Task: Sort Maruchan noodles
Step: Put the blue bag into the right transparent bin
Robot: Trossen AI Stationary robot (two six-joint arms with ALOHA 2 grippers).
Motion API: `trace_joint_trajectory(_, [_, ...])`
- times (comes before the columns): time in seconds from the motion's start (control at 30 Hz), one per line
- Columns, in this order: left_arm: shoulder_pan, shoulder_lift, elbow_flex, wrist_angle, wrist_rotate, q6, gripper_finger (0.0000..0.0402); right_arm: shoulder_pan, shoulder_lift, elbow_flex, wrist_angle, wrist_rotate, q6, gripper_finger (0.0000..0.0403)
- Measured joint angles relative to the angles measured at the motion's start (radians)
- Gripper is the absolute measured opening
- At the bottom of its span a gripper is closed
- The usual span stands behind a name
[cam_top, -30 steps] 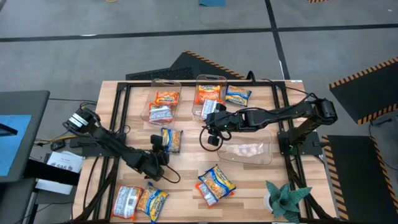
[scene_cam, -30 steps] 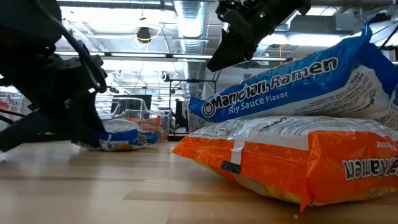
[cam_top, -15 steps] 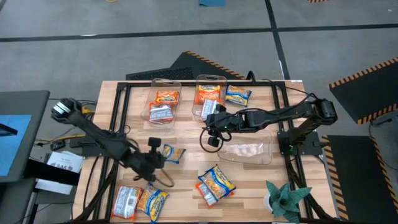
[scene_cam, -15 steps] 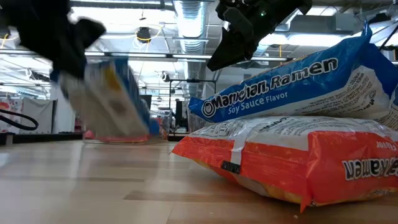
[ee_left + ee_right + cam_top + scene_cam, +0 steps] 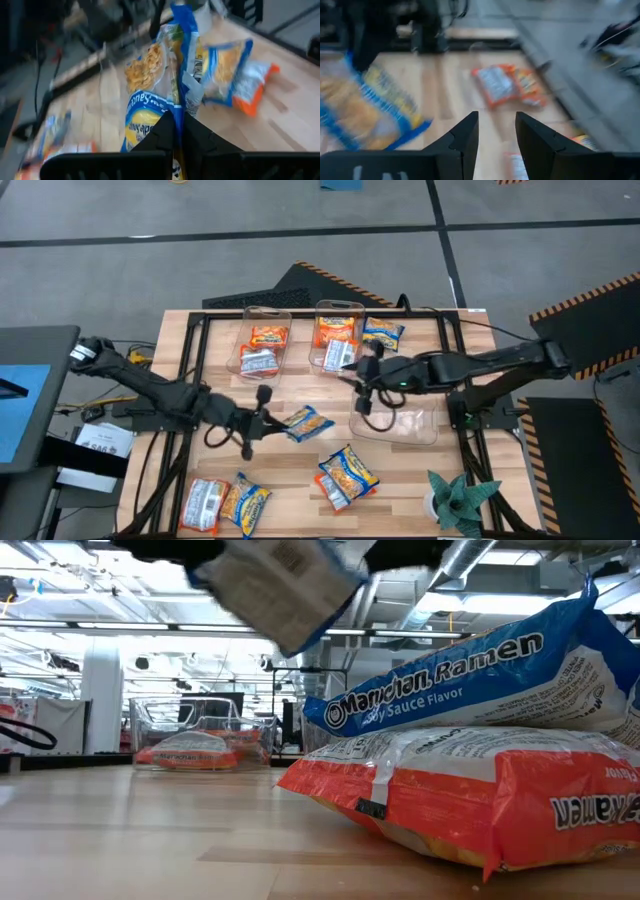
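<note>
Left hand (image 5: pixel 268 423) is clamped on a blue-yellow packet (image 5: pixel 307 423), fingers pinched tight on its edge in the left wrist view. A second ago that packet lay flat mid-surface under the hand; now it hangs in the air, carried toward the middle of the surface (image 5: pixel 300 470), high enough to leave the low view's surface line. Right hand (image 5: pixel 362 385) has shifted from beside the middle bin (image 5: pixel 338 332) toward the empty bin (image 5: pixel 395 423); fingers parted, holding nothing.

Judgement: pick succeeded; transport step under way, probably to the empty bin, since the other two bins hold orange and silver packets. Still loose: stacked pair (image 5: pixel 345 476) at front centre, two (image 5: pixel 225 502) at front left, one blue (image 5: pixel 383 333) at the back.
</note>
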State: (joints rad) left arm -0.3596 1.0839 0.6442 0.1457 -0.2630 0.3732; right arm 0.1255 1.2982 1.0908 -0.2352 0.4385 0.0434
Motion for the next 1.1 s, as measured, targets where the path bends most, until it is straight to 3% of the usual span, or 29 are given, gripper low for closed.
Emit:
trace_joint_trajectory(0.2, [0.182, 0.093, -0.041, 0.285, 0.18, 0.097, 0.0, 0.071, -0.1, 0.0, -0.016, 0.209, -0.045, 0.0152])
trace_joint_trajectory(0.4, [0.289, 0.289, 0.036, 0.449, 0.392, 0.124, 0.0, 0.086, -0.102, 0.0, -0.019, 0.227, -0.05, 0.0152])
trace_joint_trajectory(0.63, [0.352, 0.555, 0.241, 0.502, 0.549, 0.161, 0.0, 0.084, -0.043, 0.0, -0.028, 0.278, -0.055, 0.0152])
trace_joint_trajectory(0.9, [0.374, 0.789, 0.498, 0.397, 0.492, 0.158, 0.0038, 0.084, -0.026, 0.0, -0.059, 0.305, -0.06, 0.0152])
trace_joint_trajectory(1.1, [0.372, 0.845, 0.594, 0.287, 0.484, 0.158, 0.0098, 0.084, -0.029, 0.0, -0.079, 0.323, -0.053, 0.0152])
